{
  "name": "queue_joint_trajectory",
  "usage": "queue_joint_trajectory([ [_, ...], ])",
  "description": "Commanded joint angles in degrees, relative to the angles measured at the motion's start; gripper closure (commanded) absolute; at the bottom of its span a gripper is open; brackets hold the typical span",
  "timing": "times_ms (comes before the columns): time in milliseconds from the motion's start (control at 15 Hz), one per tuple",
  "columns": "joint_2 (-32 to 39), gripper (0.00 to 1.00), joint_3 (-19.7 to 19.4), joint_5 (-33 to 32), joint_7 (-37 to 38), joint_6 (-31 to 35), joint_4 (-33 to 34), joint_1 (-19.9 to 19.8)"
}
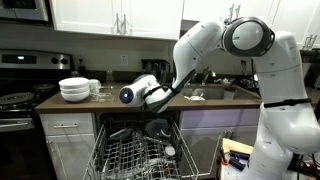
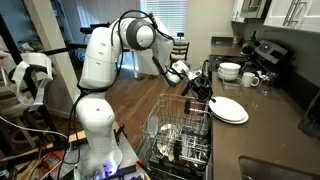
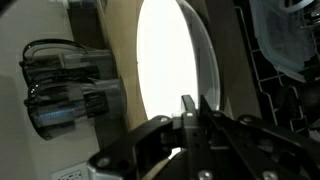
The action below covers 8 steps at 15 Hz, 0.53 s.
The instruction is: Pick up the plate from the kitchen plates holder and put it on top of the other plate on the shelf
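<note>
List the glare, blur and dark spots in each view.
Wrist view: the plate is blown out to featureless white, the gripper on its rim a dark silhouette. In an exterior view the window glares behind the arm; in an exterior view the kitchen plates holder sits in shade.

Setting was a home kitchen. A dark brown countertop [image 2: 270,125] ran over white cabinet fronts [image 1: 70,125], with white wall cabinets [image 1: 110,15] above. A stove [image 1: 15,100] stood at the counter's left end. A stack of white bowls [image 1: 74,90] and a mug [image 2: 250,79] sat on the counter. A pulled-out wire dish rack [image 2: 180,135] held dishes. A wood floor [image 2: 130,100] and a dining chair [image 2: 182,48] lay at the far side.
</note>
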Motion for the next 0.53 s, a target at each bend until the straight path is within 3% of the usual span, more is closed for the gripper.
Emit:
queue_joint_trajectory([
  [0,-0.68,0.98,0.00,-1.16,-2.96,1.63,0.64,-1.00],
  [467,-0.65,0.93,-0.12,-1.03,-3.85,2.26,0.79,-1.25],
])
